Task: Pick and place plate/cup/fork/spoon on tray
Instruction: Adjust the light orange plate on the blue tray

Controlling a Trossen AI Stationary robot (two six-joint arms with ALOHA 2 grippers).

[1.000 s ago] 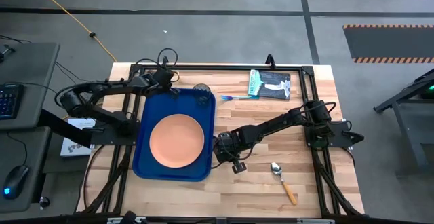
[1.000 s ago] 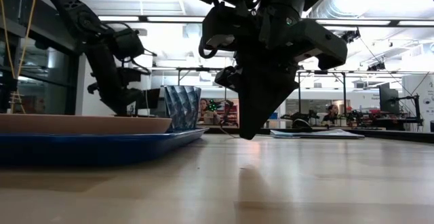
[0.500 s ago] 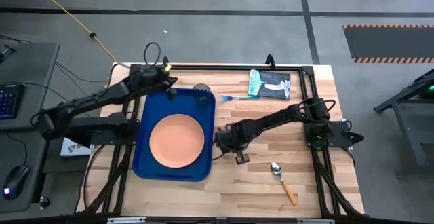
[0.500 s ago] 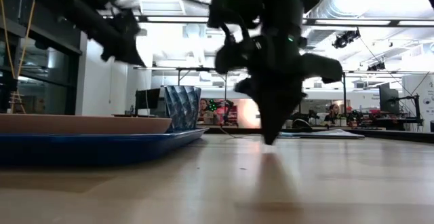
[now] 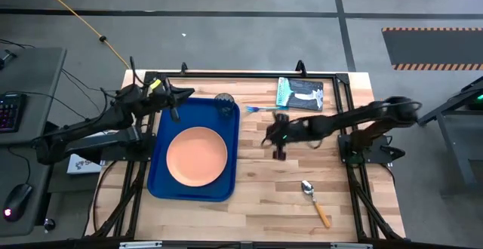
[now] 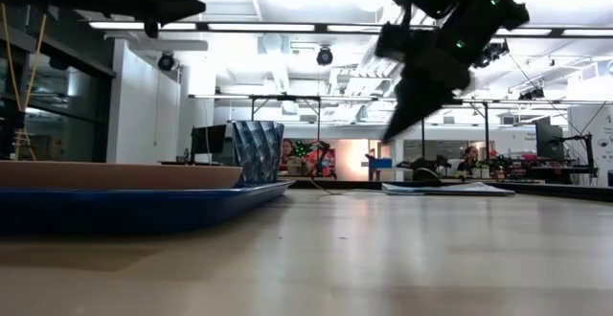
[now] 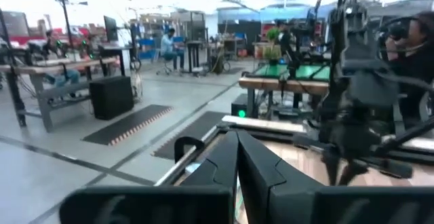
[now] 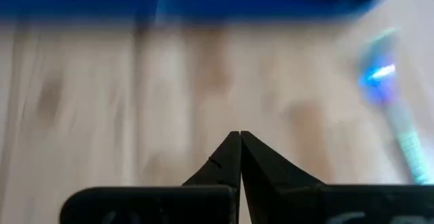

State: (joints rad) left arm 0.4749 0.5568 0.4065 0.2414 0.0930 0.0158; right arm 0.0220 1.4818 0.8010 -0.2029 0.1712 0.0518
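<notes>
The dark-blue tray (image 5: 160,175) lies at the table's left with the peach-orange plate (image 5: 196,156) flat in it. The dark see-through cup (image 5: 224,102) stands upright in the tray's far right corner; it also shows in the low view (image 6: 255,151). The light-blue fork (image 5: 260,109) lies on the table right of that corner. The spoon (image 5: 315,202) lies near the table's near right. My left gripper (image 5: 173,102) is shut and empty, high over the tray's far left corner. My right gripper (image 5: 270,137) is shut and empty, above the table right of the tray, near the fork.
A flat teal-and-black packet (image 5: 300,94) lies at the far edge, right of the fork. Black frame rails (image 5: 355,173) run along the table's edges. Bare wood lies between the tray and the spoon. People show in the room beyond the table.
My left gripper has risen from beside the cup and drawn back toward the table's left edge. My right gripper has lifted from the table at the tray's right rim and gone toward the right and far edges, nearer the fork. Both stay shut.
</notes>
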